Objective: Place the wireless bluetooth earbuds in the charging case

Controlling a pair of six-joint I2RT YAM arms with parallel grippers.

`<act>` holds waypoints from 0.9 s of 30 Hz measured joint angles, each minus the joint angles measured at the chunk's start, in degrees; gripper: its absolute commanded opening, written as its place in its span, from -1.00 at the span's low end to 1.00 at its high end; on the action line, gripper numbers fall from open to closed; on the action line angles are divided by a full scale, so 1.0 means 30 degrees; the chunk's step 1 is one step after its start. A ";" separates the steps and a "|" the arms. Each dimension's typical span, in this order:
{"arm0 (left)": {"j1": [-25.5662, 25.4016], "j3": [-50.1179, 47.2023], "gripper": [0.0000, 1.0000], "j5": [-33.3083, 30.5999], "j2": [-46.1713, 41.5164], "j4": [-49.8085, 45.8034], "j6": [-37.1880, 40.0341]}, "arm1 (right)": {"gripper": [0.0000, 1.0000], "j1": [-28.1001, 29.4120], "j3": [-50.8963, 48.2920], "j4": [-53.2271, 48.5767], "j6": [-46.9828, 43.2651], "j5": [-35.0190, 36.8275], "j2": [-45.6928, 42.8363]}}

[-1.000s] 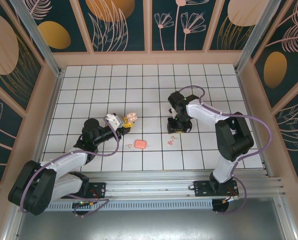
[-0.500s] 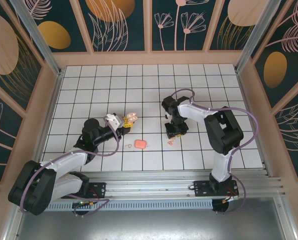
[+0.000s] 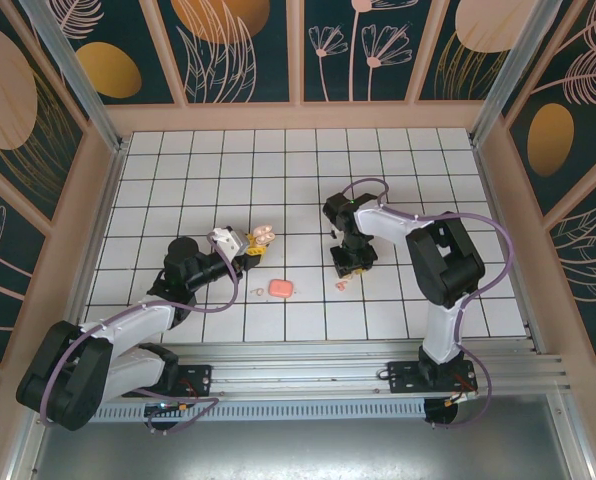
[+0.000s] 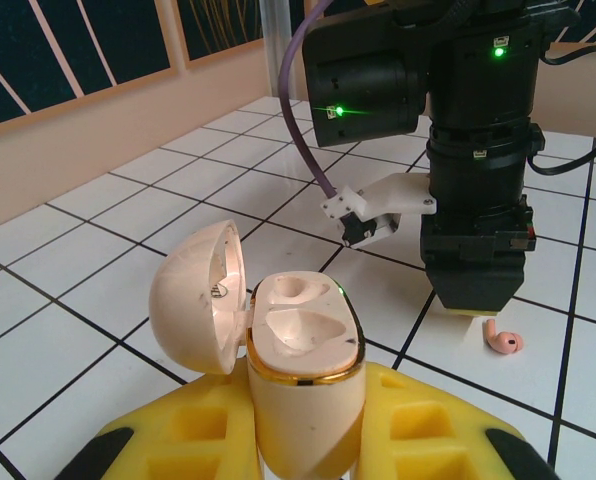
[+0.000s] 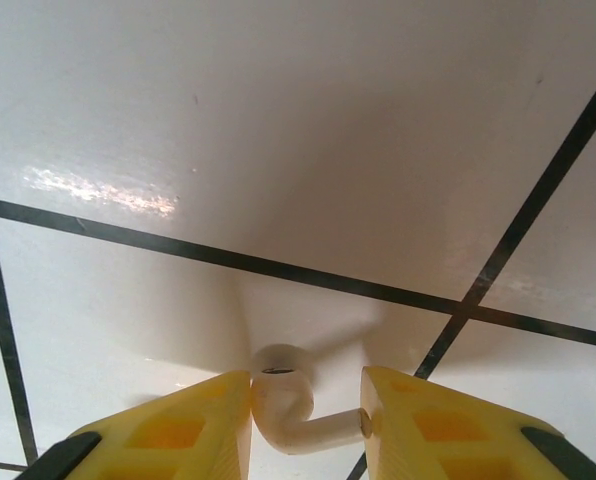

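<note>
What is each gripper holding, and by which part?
Left gripper clamps the open charging case by its lower body; right gripper pinches an earbud end to end.

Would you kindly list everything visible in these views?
charging case: 1, cream, lid open, sockets empty, held in the left gripper
cream earbud: 1, cream, at the table between the right gripper fingers
pink earbud: 1, pink, on the table beside the right gripper
salmon-pink piece: 1, rounded square, on the table between the arms
tiny bit: 1, pale, just left of that piece; unidentifiable
table: 1, white, gridded
left gripper: 1, yellow fingers, shut on the charging case
right gripper: 1, yellow fingers, closed on the cream earbud
</note>
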 measured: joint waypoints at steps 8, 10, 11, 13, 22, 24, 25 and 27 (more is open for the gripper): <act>-0.0007 0.0000 -0.88 0.0007 0.0000 0.0000 0.0000 | -0.25 -0.0095 -0.1778 0.0058 0.1049 -0.0794 -0.1909; -0.0007 0.0000 -0.88 0.0007 0.0000 0.0000 0.0000 | -0.23 -0.0109 -0.2222 0.0073 0.1377 -0.1282 -0.2441; 0.0000 0.0000 -0.88 0.0007 0.0000 0.0000 0.0000 | -0.24 -0.0117 -0.2419 0.0095 0.1530 -0.1537 -0.2688; 0.0000 0.0000 -0.88 0.0015 0.0000 0.0000 0.0000 | -0.24 -0.0124 -0.2761 0.0182 0.1829 -0.1931 -0.3082; 0.0000 0.0000 -0.88 0.0073 0.0000 0.0000 -0.0007 | -0.20 -0.0160 -0.2980 0.0182 0.2463 -0.2331 -0.3577; 0.0000 0.0000 -0.88 0.0066 -0.0007 0.0000 -0.0007 | -0.17 -0.0168 -0.2361 -0.0080 0.2419 -0.2171 -0.3577; -0.0007 0.0000 -0.88 0.0066 -0.0015 0.0000 -0.0007 | -0.17 -0.0168 -0.2069 -0.0153 0.2390 -0.2098 -0.3577; -0.0007 0.0000 -0.89 0.0066 -0.0044 0.0007 -0.0007 | -0.17 -0.0175 -0.1348 -0.0313 0.2317 -0.1938 -0.3577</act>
